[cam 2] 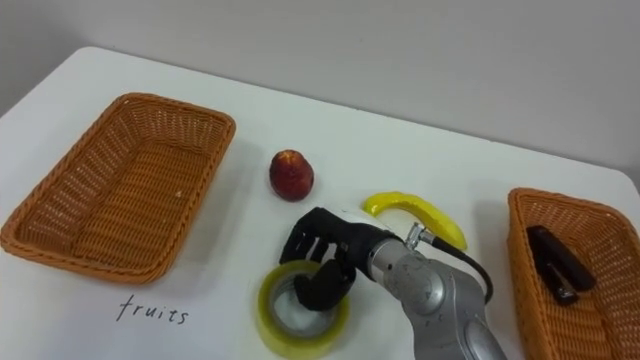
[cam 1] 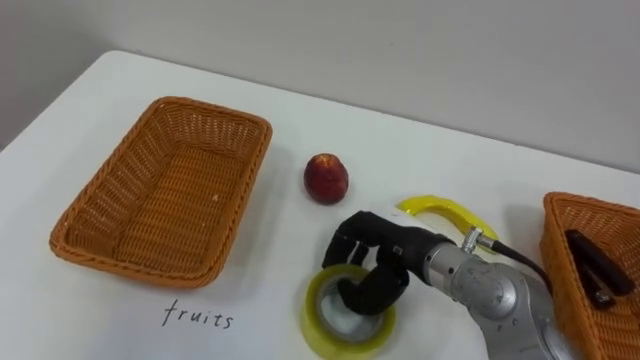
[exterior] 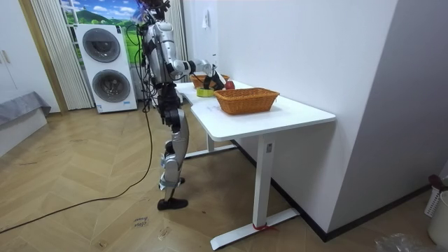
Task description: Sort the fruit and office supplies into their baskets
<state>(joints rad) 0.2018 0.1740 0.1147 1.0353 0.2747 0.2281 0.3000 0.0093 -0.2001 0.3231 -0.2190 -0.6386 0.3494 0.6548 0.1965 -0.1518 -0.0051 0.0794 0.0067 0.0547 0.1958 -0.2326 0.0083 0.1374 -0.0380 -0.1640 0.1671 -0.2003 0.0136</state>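
Observation:
A yellow tape roll [cam 1: 322,322] lies flat on the white table near its front edge. My right hand [cam 1: 370,262] is on the roll's far rim, thumb inside the ring and curled fingers outside, pinching the wall. A red apple [cam 1: 326,178] sits just beyond the hand, and a banana [cam 1: 445,212] lies to its right, partly behind my forearm. The wicker basket [cam 1: 170,200] on the left has the handwritten word "fruits" in front of it and holds nothing. A second wicker basket [cam 1: 563,270] at the right edge holds a dark stapler [cam 1: 592,268].
In the room view I stand at the long side of the white desk [exterior: 280,112], close to a wall. Two stacked washing machines [exterior: 108,66] stand behind me. Wooden floor spreads out around the desk.

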